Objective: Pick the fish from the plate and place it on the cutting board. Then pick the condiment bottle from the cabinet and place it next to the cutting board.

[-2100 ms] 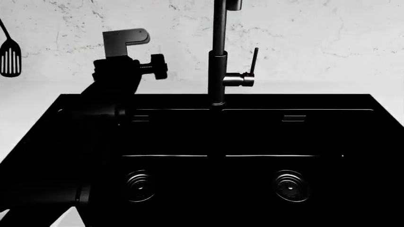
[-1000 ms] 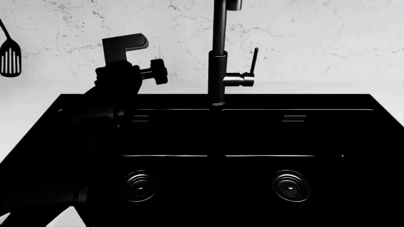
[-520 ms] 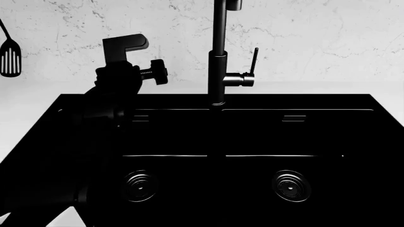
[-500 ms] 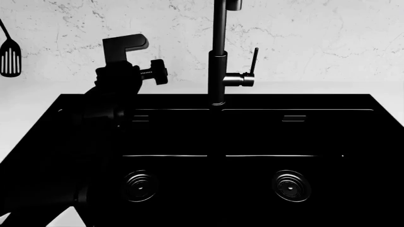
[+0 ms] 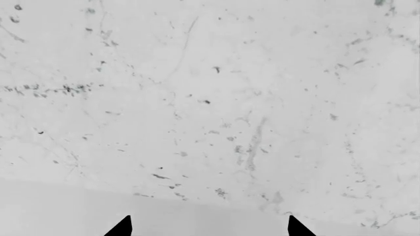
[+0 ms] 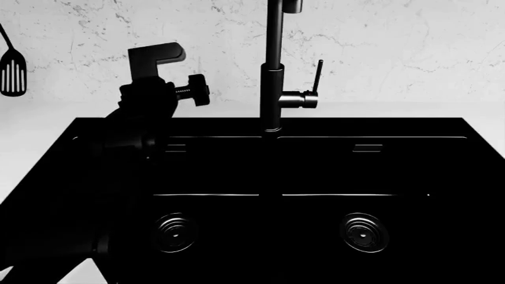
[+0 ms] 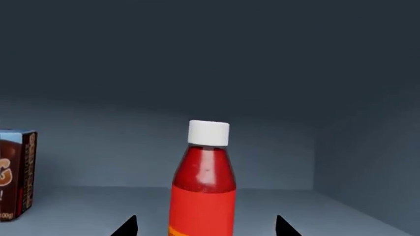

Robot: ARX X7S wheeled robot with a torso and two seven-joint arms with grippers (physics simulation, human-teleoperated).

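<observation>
- Inside the grey cabinet [image 7: 354, 162], the tall red plastic condiment bottle [image 7: 202, 189] with a white cap stands upright on the shelf, a brown carton [image 7: 16, 172] well apart.
- Right gripper [image 7: 204, 227]: fingertips spread wide either side of the bottle — not yet gripping.
- Step in hand, as judged: bottle pick; next, advance and close.
- Left gripper [image 5: 208, 227]: spread, empty, facing the marble wall [image 5: 210, 98].

- The condiment bottle [image 7: 203, 189] stands upright on the grey cabinet shelf [image 7: 78, 206].
- It has a red body, a white cap and an orange-yellow strip of label at its lowest visible part.
</observation>
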